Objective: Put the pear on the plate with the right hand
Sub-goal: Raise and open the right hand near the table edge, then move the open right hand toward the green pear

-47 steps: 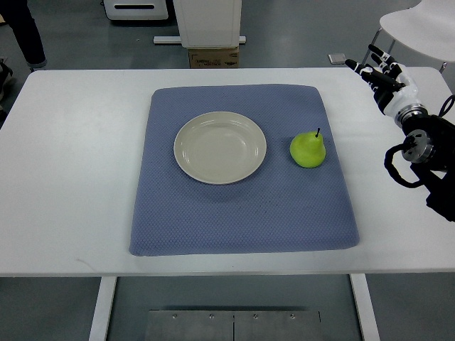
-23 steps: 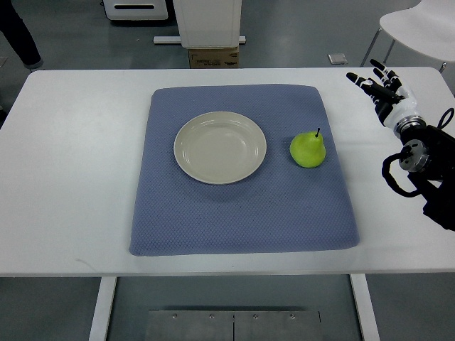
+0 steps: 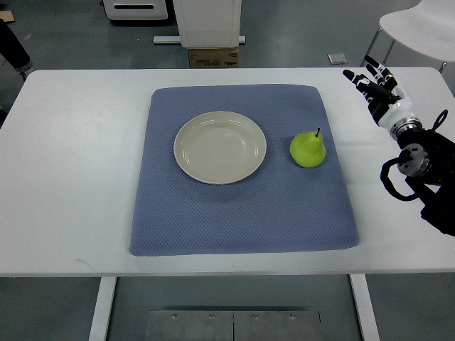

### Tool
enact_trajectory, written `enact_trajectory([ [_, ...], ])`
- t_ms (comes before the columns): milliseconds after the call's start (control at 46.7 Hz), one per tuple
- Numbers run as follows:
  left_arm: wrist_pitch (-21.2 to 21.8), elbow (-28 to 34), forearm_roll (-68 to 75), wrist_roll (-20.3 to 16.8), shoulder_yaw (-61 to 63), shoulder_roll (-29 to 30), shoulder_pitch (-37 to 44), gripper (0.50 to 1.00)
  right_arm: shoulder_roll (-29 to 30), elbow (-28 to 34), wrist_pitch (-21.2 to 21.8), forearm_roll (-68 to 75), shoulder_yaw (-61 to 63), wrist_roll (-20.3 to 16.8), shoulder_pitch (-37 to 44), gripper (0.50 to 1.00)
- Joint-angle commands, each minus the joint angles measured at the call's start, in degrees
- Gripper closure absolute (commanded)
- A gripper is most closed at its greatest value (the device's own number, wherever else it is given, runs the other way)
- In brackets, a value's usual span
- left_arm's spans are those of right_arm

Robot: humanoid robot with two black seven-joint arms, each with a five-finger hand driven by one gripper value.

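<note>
A green pear (image 3: 308, 149) with a dark stem stands upright on the blue mat (image 3: 242, 220), right of centre. A cream plate (image 3: 220, 147) lies on the mat just left of the pear, with nothing on it. My right hand (image 3: 372, 84) hovers over the table's far right corner, well to the right of the pear. Its fingers are spread and hold nothing. The right arm (image 3: 419, 170) comes in from the right edge. The left arm does not show.
The white table (image 3: 71, 156) carries the mat. A white chair (image 3: 419, 28) stands past the far right corner. A cardboard box (image 3: 213, 57) sits on the floor behind the table. A person's leg (image 3: 13, 46) shows at the top left.
My right hand is still open and has barely moved. The person at the top left has moved further out of view. Pear and plate have not moved.
</note>
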Motion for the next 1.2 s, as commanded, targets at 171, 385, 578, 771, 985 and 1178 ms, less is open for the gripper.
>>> enact_trajectory([
  [171, 0.0, 0.0, 0.0, 0.0, 0.0, 0.0, 0.0, 0.5, -7.0, 13.2, -2.3, -0.4, -0.6, 0.0, -1.5, 0.5],
  [385, 0.0, 0.0, 0.0, 0.0, 0.0, 0.0, 0.0, 0.5, -16.8, 29.4, -5.6, -3.4, -2.0, 1.2, -3.0, 0.5],
  [578, 0.0, 0.0, 0.0, 0.0, 0.0, 0.0, 0.0, 0.5, -23.3, 36.6, -8.4, -13.6, -6.8, 4.6, -5.3, 0.5],
  [771, 0.0, 0.0, 0.0, 0.0, 0.0, 0.0, 0.0, 0.5, -27.7, 40.2, -11.9, -18.9, -12.4, 9.9, -7.3, 0.5],
  [985, 0.0, 0.0, 0.0, 0.0, 0.0, 0.0, 0.0, 0.5, -28.4, 40.5, -16.6, -26.1, -19.3, 15.4, -7.3, 0.5],
  [1178, 0.0, 0.0, 0.0, 0.0, 0.0, 0.0, 0.0, 0.5, -27.9, 43.0, -19.2, -28.2, -22.6, 15.4, -7.3, 0.5],
])
